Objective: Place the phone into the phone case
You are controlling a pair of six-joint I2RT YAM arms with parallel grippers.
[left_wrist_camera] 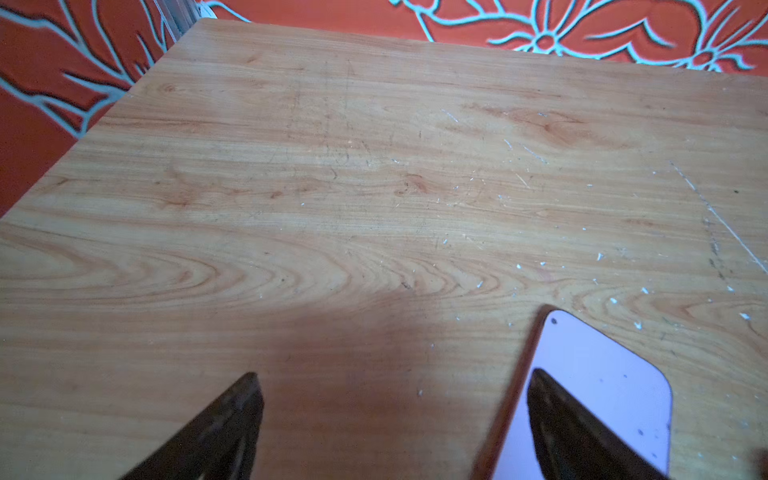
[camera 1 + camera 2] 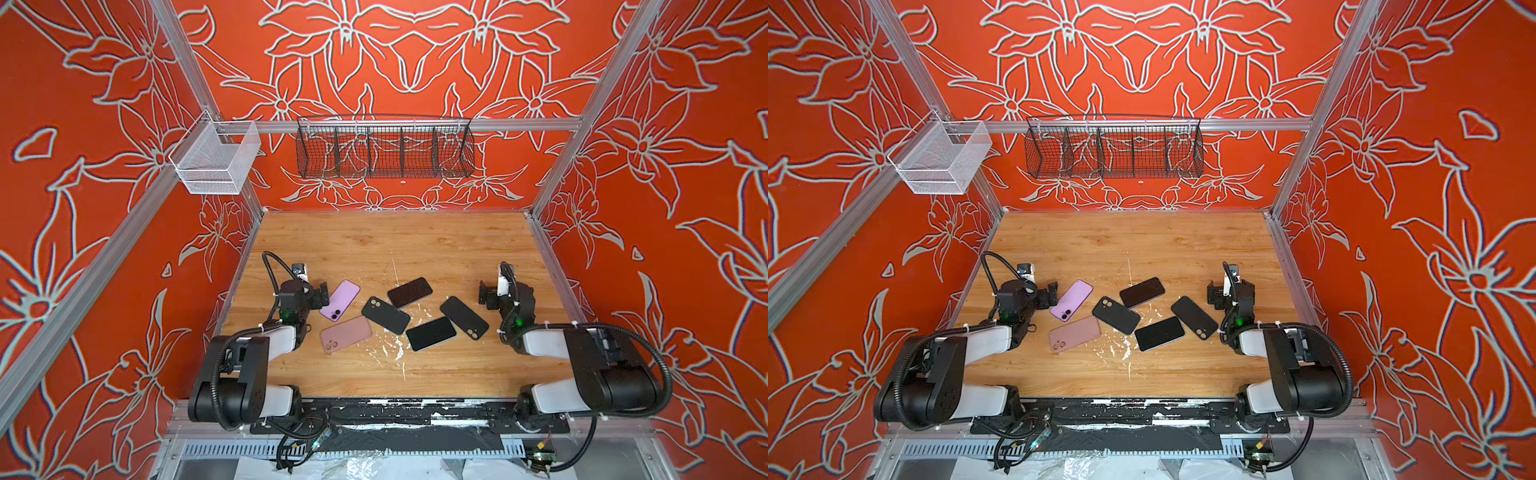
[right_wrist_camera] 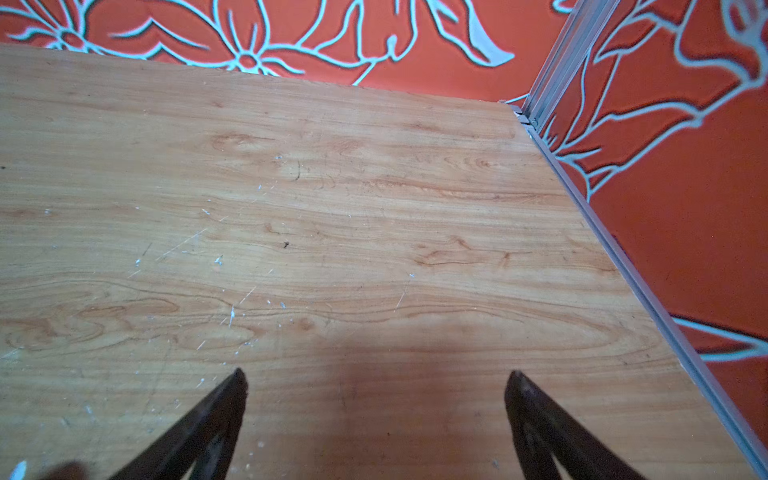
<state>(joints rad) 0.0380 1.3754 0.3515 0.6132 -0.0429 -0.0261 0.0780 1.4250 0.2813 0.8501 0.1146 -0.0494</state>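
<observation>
Left wrist view cuts off most of the left gripper (image 1: 395, 374). Only two dark fingertips show, set wide apart, with bare table (image 1: 332, 187) between them and nothing held. One of its fingers (image 1: 577, 440) covers part of a purple phone (image 1: 602, 374), whose lower end runs out of the picture; whether the two touch is hard to tell.

In both top views the purple phone (image 2: 339, 300) lies flat just to the right of those fingers, lenses up. Nearer the front edge lies a pink case (image 2: 345, 334), close to the left arm but clear of the fingers. Whether it is an empty case or a phone's back cannot be made out.

Further right lie a black case (image 2: 385, 315), a dark phone (image 2: 409, 292), a black phone (image 2: 431, 333) and a second black case (image 2: 464, 317). The last lies nearest the right gripper (image 2: 484, 293), yet apart from it.

Right wrist view shows that gripper's fingers (image 3: 208, 428) spread just as wide, gripping nothing, with only wood between them. Their bases are cut off.
</observation>
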